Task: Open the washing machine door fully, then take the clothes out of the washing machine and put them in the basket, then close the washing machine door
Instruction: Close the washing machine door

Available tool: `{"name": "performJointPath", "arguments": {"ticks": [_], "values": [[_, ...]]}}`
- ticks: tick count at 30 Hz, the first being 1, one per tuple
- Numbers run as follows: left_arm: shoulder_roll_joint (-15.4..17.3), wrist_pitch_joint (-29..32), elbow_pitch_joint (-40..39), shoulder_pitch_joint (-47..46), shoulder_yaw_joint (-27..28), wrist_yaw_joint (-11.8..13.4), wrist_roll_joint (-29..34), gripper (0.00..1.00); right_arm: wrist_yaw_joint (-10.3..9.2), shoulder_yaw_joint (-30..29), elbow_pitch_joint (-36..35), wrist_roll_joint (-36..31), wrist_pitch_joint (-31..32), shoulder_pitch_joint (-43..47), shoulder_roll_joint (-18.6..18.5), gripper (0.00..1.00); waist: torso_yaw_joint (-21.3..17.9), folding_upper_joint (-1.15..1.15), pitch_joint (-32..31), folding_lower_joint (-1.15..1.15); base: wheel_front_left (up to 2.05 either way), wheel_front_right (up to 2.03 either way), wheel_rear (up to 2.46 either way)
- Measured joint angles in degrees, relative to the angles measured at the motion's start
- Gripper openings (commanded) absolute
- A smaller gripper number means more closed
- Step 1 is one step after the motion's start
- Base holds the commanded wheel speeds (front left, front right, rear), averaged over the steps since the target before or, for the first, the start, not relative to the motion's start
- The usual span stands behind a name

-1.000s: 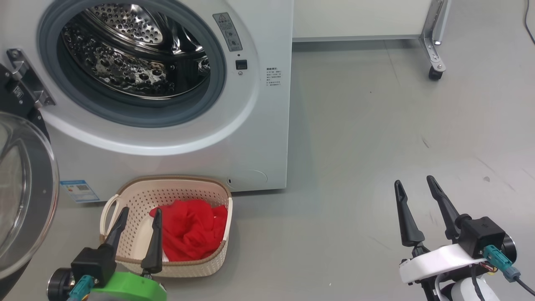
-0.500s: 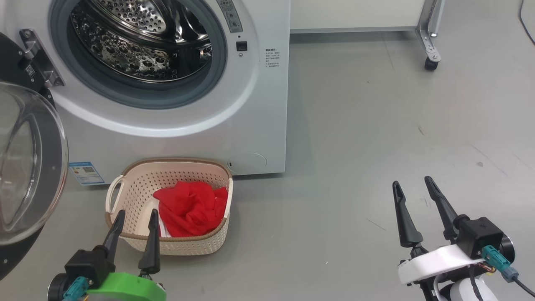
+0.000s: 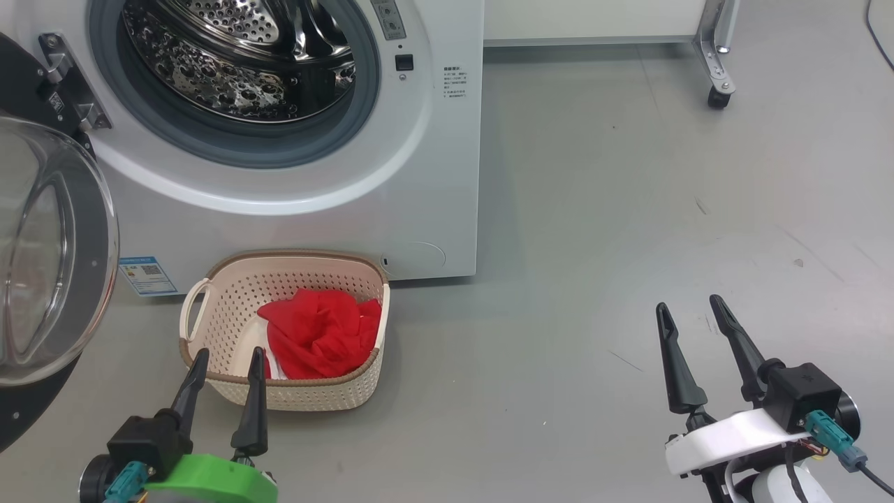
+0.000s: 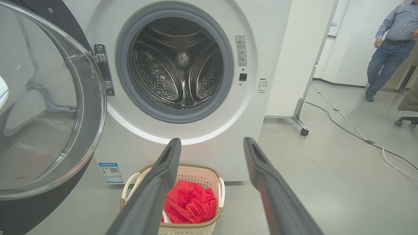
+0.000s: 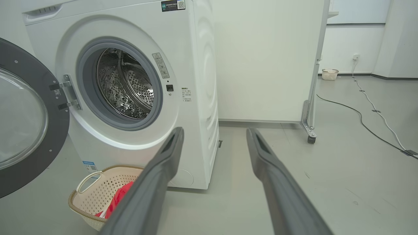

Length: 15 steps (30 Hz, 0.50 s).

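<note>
Basket (image 3: 314,395) with clothes (image 3: 318,342) between spread left claw (image 3: 230,353) and washing machine (image 3: 433,175); right claw (image 3: 689,304) spread.

A smooth grey floor (image 3: 628,209) spreads before me, lightly scuffed. On it stands a tall flat white panel (image 5: 261,58), carried by an angled silver metal leg (image 3: 714,59) that ends in a small black caster wheel (image 3: 716,98). From my left wrist I see a thin white cable (image 4: 346,121) trailing across the floor beside a black one. Past them is a person in a blue shirt and jeans (image 4: 388,49). From my right wrist, a small pale perforated tub (image 5: 330,74) sits far off against the wall.
</note>
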Motion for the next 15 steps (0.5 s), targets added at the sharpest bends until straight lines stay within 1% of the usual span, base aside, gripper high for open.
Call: {"name": "performJointPath", "arguments": {"ticks": [7, 10, 15], "values": [[0.02, 0.0, -0.19, 0.0, -0.01, 0.0, 0.14, 1.0, 0.0, -0.01, 0.0, 0.35, 0.0, 0.0, -0.01, 1.0, 0.05, 0.0, 0.08, 0.0, 0.03, -0.03, 0.0], [0.48, 0.0, -0.34, -0.01, -0.04, 0.64, 2.14, 1.0, 0.0, -0.01, 0.0, 0.4, 0.0, 0.0, -0.01, 1.0, 0.08, 0.0, 0.09, 0.0, 0.09, -0.09, 0.0], [0.49, 0.0, -0.38, -0.01, -0.64, 0.69, 2.26, 1.0, 0.0, 0.0, 0.0, 0.41, 0.0, 0.0, -0.01, 1.0, 0.12, 0.0, 0.09, 0.0, 0.0, 0.0, 0.0]]}}
